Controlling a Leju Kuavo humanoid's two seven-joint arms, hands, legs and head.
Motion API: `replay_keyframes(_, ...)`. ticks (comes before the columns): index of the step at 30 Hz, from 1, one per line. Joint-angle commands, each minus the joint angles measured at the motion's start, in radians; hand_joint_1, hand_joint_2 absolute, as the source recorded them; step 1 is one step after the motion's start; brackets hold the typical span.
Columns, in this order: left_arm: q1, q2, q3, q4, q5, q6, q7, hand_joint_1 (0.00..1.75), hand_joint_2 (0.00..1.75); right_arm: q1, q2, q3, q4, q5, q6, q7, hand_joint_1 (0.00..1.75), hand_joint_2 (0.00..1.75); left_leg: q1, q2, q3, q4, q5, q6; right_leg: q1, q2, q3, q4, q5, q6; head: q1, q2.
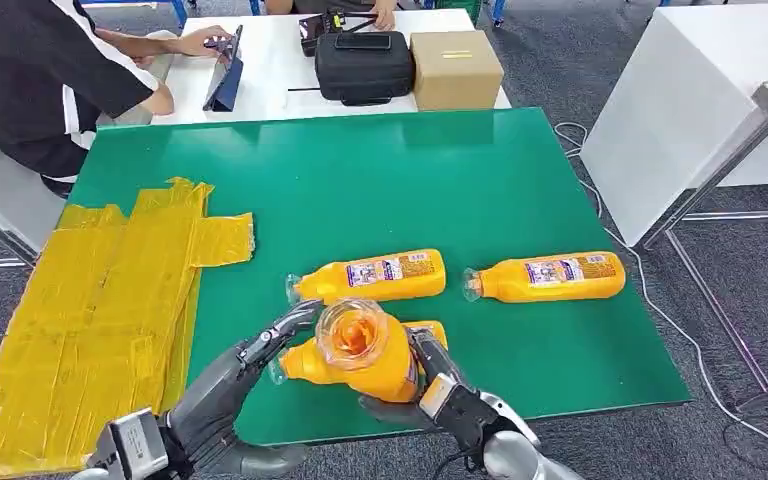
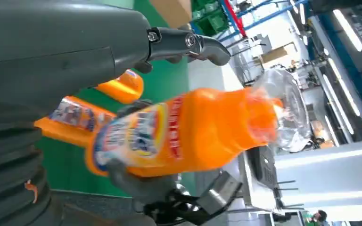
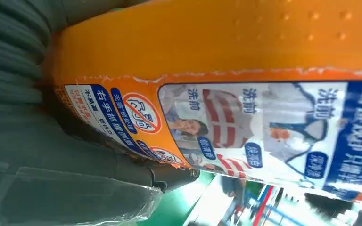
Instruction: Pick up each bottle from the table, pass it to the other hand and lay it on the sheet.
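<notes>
Right hand [image 1: 430,385] wrapped round body of orange bottle [image 1: 365,350], lifted off tabletop [image 1: 480,180], clear cap pointing up at camera. Left hand [image 1: 245,375] just beside it, fingers spread, holding nothing, fingertip near cap. Bottle looks like smooth rigid plastic with glossy label, probably slippery and bottom-heavy if full, so grab mid-body, not clear cap. Another bottle under it, two more bottles [image 1: 370,277] [image 1: 548,277] lying flat just beyond. Crinkly yellow sheet [image 1: 90,310] off past left hand.
</notes>
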Motion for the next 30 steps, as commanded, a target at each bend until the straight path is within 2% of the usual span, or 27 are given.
replay_keyframes(1, -0.056, -0.039, -0.036, 0.071, 0.000, 0.009, 0.004, 0.00, 1.75, -0.091, 0.070, 0.064, 0.046, 0.027, 0.059, 0.028, 1.75, 1.75, 0.001, -0.001, 0.002, -0.001, -0.001, -0.003, 0.000, 0.004, 0.002, -0.001, 0.000, -0.001, 0.000, 0.000)
replay_keyframes(11, -0.052, -0.041, -0.032, 0.069, -0.002, 0.007, 0.002, 0.00, 1.75, -0.096, 0.073, 0.062, 0.043, 0.030, 0.064, 0.033, 1.75, 1.75, 0.001, -0.001, 0.001, -0.001, 0.000, -0.002, 0.000, 0.002, 0.001, -0.001, 0.000, -0.001, 0.000, 0.000)
replay_keyframes(19, -0.074, -0.075, -0.035, 0.093, -0.014, -0.022, -0.005, 0.00, 1.75, -0.143, 0.109, 0.087, 0.031, 0.038, 0.114, 0.053, 1.75, 1.75, 0.000, -0.001, 0.001, 0.000, 0.000, -0.002, 0.000, 0.002, 0.001, 0.000, 0.000, -0.001, 0.000, 0.000)
replay_keyframes(30, -0.098, -0.094, -0.037, 0.111, -0.011, -0.025, 0.005, 0.00, 1.75, -0.185, 0.155, 0.130, 0.083, -0.036, 0.267, 0.114, 1.75, 1.75, 0.001, 0.000, 0.002, -0.001, -0.001, -0.003, 0.000, 0.004, 0.002, -0.001, 0.000, -0.001, 0.000, 0.000)
